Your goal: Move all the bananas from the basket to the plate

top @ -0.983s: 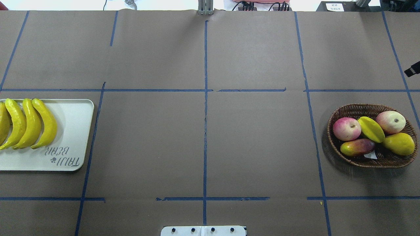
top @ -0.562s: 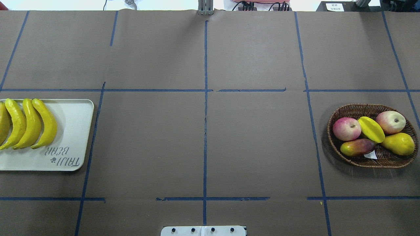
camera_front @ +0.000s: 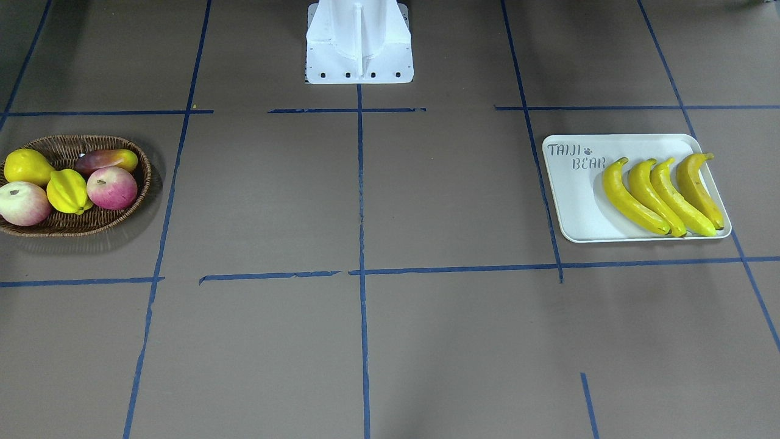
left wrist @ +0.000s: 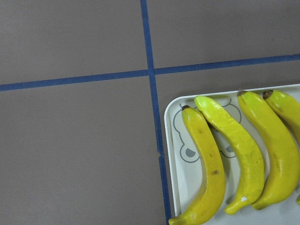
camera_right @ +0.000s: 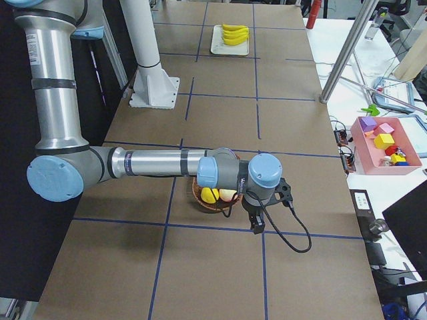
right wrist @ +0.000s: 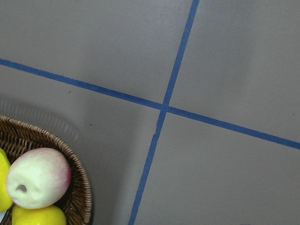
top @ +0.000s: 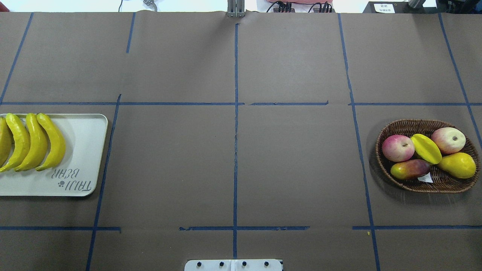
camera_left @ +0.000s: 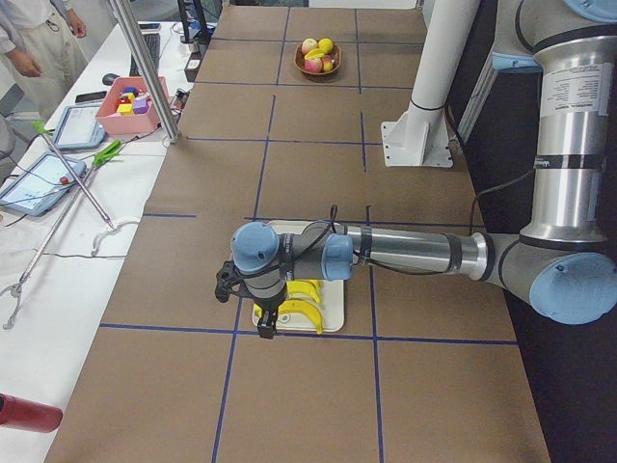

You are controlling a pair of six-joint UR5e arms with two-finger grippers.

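Bananas (camera_front: 664, 195): you'll find all four lying close together in a row on the plate (camera_front: 576, 207), at the end away from its lettering, on the robot's left side of the table (camera_front: 426, 195). Well apart, on the robot's right side, the basket (camera_front: 73, 227) holds a pear (camera_front: 24, 166), a starfruit (camera_front: 67, 190), a mango (camera_front: 106, 160) and two pinkish apples (camera_front: 113, 187). Your left gripper (camera_left: 267, 326) hangs near the plate's outer end, pointing down, and your right gripper (camera_right: 256, 223) hangs near the basket's outer rim. Only the side views show them, so you cannot tell whether either pair of jaws is spread or pressed together.
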